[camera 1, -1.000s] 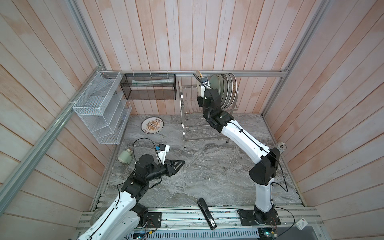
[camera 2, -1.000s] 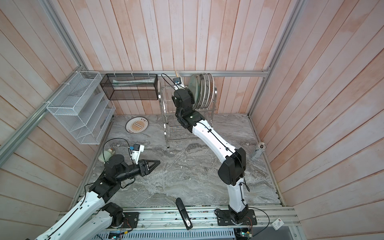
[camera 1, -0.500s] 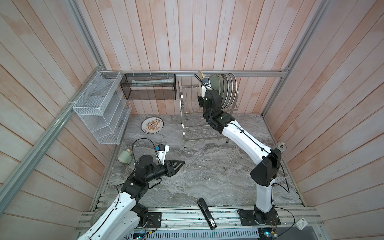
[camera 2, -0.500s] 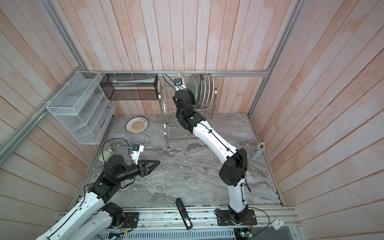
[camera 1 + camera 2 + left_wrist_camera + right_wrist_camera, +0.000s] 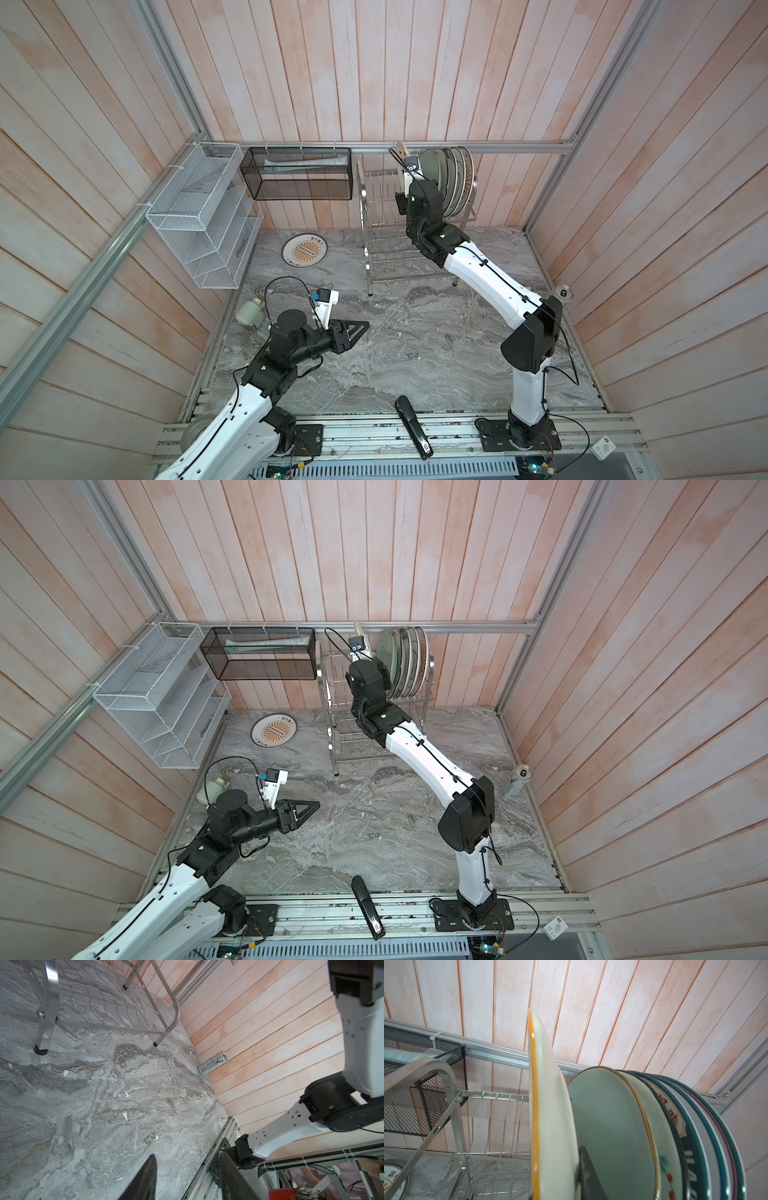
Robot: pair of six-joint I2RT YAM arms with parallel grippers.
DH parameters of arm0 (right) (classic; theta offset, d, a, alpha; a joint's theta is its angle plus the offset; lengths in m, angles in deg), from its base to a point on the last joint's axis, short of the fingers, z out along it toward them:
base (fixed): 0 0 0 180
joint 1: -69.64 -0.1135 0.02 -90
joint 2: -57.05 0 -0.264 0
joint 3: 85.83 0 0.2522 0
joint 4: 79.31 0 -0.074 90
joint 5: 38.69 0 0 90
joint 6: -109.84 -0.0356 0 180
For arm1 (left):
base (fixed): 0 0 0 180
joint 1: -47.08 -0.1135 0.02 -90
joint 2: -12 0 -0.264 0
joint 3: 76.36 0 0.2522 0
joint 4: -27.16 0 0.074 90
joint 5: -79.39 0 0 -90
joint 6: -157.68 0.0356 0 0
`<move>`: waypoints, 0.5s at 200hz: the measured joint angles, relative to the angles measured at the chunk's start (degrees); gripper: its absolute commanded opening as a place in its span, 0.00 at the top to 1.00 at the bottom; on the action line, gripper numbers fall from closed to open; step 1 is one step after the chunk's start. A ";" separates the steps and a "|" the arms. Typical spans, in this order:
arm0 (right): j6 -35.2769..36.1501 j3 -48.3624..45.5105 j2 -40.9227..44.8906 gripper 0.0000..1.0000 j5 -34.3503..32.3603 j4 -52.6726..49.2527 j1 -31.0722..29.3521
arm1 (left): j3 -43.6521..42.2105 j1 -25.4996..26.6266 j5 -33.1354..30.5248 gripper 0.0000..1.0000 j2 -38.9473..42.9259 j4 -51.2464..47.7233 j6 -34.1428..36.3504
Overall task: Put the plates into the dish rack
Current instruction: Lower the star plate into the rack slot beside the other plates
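The right gripper [image 5: 405, 179] clamps a cream, orange-rimmed ceramic plate [image 5: 550, 1105] upright, just beside the row of standing plates [image 5: 643, 1126] in the top tier of the shiny steel wire dish rack [image 5: 365, 224]; only the right wrist view shows that grip. The left gripper [image 5: 358, 328] hovers half-open, empty. In both top views a sunburst-printed plate [image 5: 304, 249] lies flat on the grey marble tabletop [image 5: 415, 332]
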 measured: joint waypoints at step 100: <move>-3.28 0.68 0.00 1.00 -0.79 -1.66 0.07 | 0.00 0.00 0.00 0.50 0.17 -0.46 0.02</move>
